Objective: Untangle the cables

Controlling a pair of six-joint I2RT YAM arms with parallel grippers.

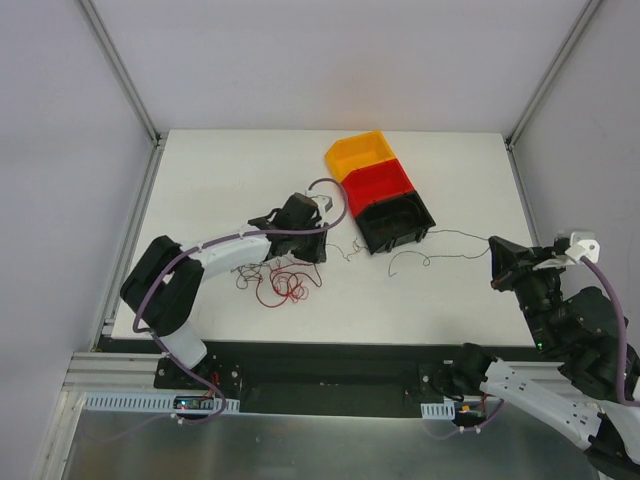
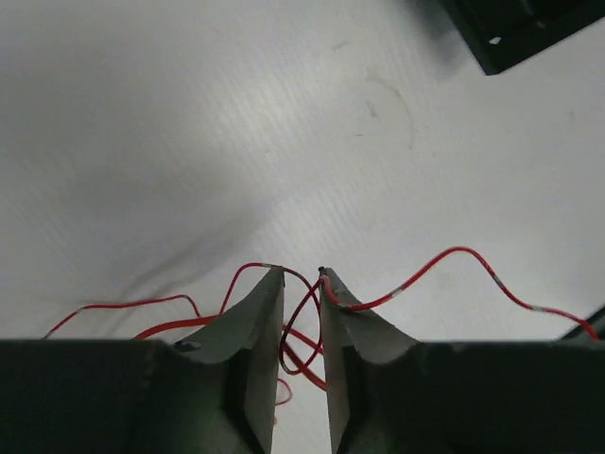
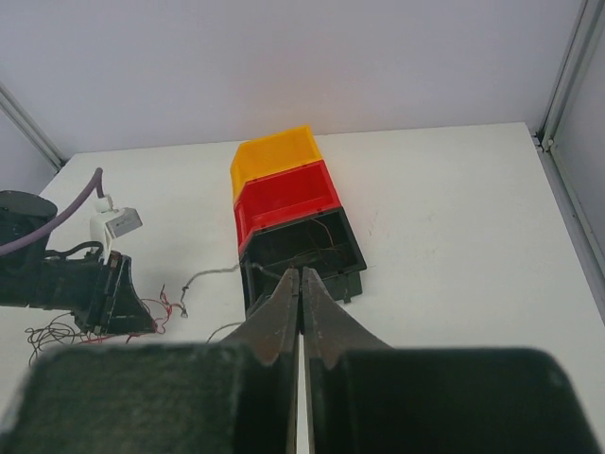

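A tangle of thin red cables (image 1: 283,287) lies on the white table in front of my left gripper (image 1: 305,250), with a dark red-brown cable (image 1: 247,278) beside it. In the left wrist view my left gripper (image 2: 301,272) has its jaws a little apart. A red cable (image 2: 454,253) lies over the fingertips and loops between them. A thin dark cable (image 1: 455,237) runs from near the black bin to my right gripper (image 1: 494,250). My right gripper (image 3: 302,271) is shut, and that thin cable (image 3: 203,274) leads to its tips.
Three bins stand in a row at the back centre: orange (image 1: 360,152), red (image 1: 380,183) and black (image 1: 400,238). Thin wires lie inside the black bin (image 3: 354,255). A metal frame borders the table on the left and right.
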